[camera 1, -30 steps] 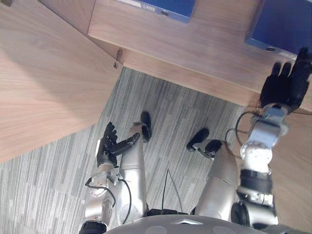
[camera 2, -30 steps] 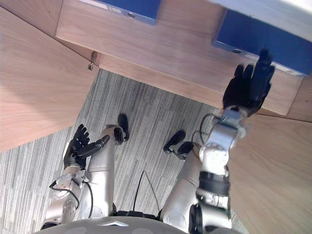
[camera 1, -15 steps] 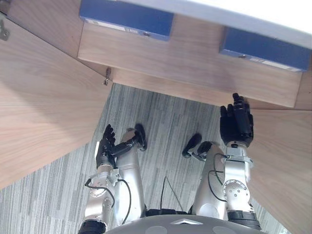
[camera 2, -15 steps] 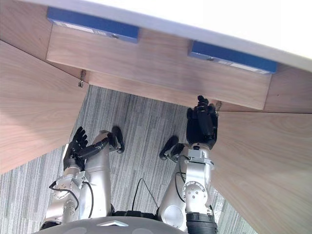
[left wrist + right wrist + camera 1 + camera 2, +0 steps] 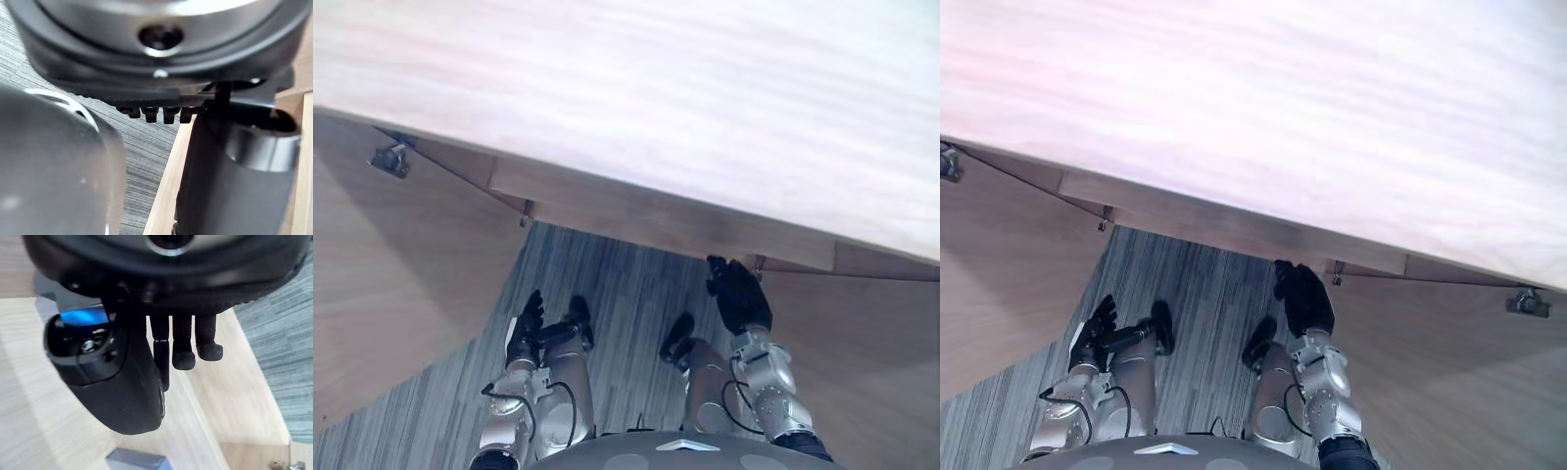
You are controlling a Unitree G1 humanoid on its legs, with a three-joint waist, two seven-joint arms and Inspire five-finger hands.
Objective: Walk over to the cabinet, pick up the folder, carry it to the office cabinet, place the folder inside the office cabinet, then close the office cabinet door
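Observation:
The office cabinet [image 5: 656, 108] stands in front of me, its pale wooden top taking up the upper part of both eye views. A corner of a blue folder [image 5: 137, 461] rests on the wooden shelf in the right wrist view, past my right hand. My right hand [image 5: 739, 294] is low at the cabinet's bottom front edge [image 5: 636, 220], its fingers [image 5: 183, 352] straight and holding nothing. Down at my side, my left hand [image 5: 526, 333] hangs open and empty.
The cabinet's left door [image 5: 391, 284] stands open to my left, with a metal hinge [image 5: 389, 159] near its top. The right door [image 5: 881, 362] stands open at my right, also with a hinge [image 5: 1526, 302]. Grey striped carpet [image 5: 607, 284] lies between the doors.
The camera has moved, so the cabinet's top now covers the two blue folders on the shelf. My right hand has dropped from folder height to the cabinet's bottom edge. The left hand has stayed put.

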